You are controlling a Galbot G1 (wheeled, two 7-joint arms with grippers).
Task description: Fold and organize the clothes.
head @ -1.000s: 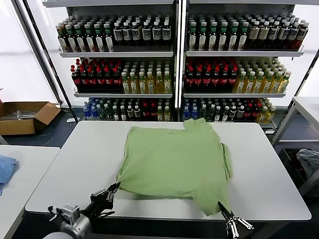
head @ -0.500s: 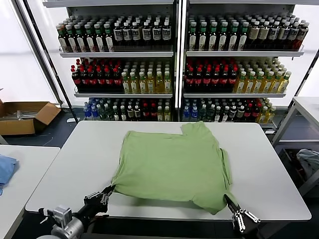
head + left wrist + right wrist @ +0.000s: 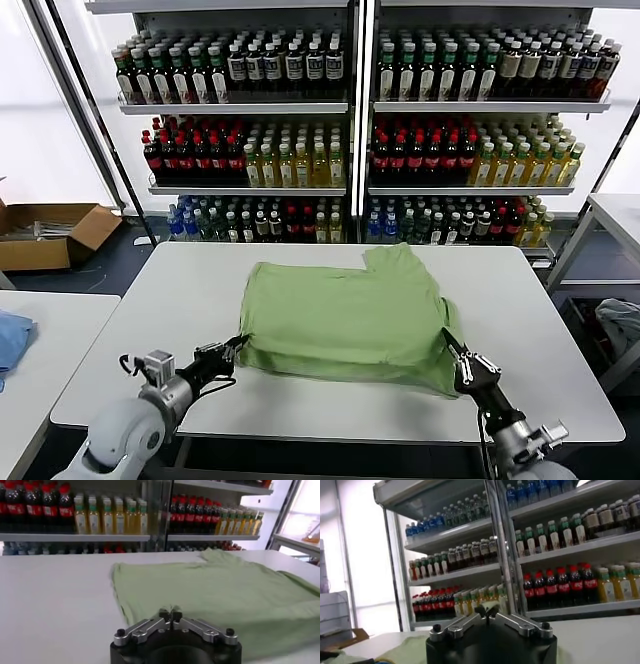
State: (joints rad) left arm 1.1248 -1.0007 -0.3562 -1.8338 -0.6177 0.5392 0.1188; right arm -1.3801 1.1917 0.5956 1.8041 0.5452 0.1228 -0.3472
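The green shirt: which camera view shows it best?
The head view shows it best: the whole green shirt lies on the white table, with both grippers at its near corners. The left wrist view shows it low and partly cut off. The right wrist view shows only a small strip.

White table [image 3: 150,330], rounded corners, pale flat top; standing before shelves [image 3: 245,108] of bottles. On it, directly: one light green shirt [image 3: 345,320], plain side up, spread mostly flat across the middle and right half, near edge folded over and slightly raised at both near corners, one sleeve pointing toward the far edge. To the left, apart: second white table [image 3: 60,330], blue cloth [image 3: 12,338] lying at its left margin
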